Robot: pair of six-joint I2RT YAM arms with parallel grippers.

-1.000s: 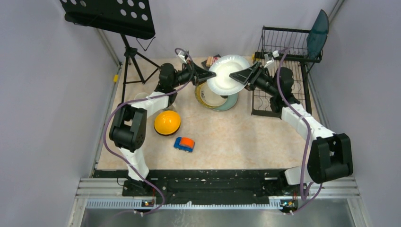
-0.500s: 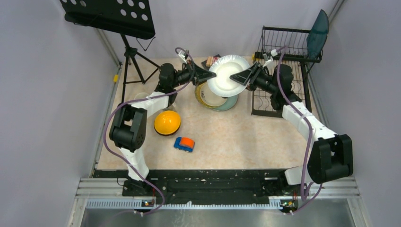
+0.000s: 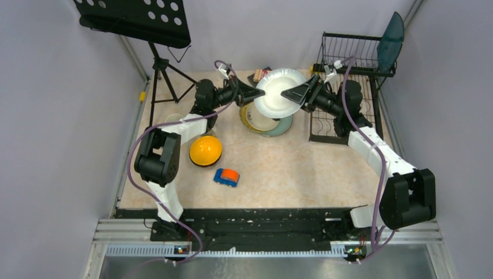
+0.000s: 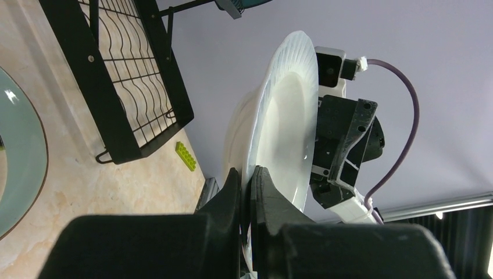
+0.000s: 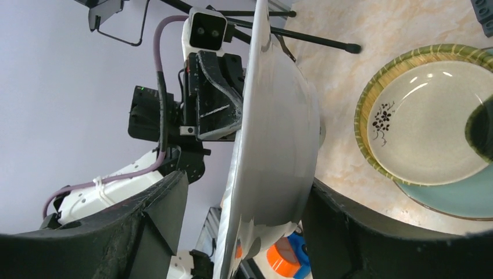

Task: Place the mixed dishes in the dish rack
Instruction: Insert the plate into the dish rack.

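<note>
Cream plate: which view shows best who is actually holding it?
Left wrist: it shows the left gripper pinched shut on the cream plate at its rim. Top external shows only the plate's face between both grippers. Right wrist shows it edge-on between the right gripper's open fingers.

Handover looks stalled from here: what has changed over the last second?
The right arm's elbow and upper link swung slightly outward to the right; the right gripper stays at the cream plate, jaws open astride it. The left gripper still pinches the plate's rim, holding it tilted over the stacked plates. The orange bowl, toy car and dish rack have not moved.
</note>
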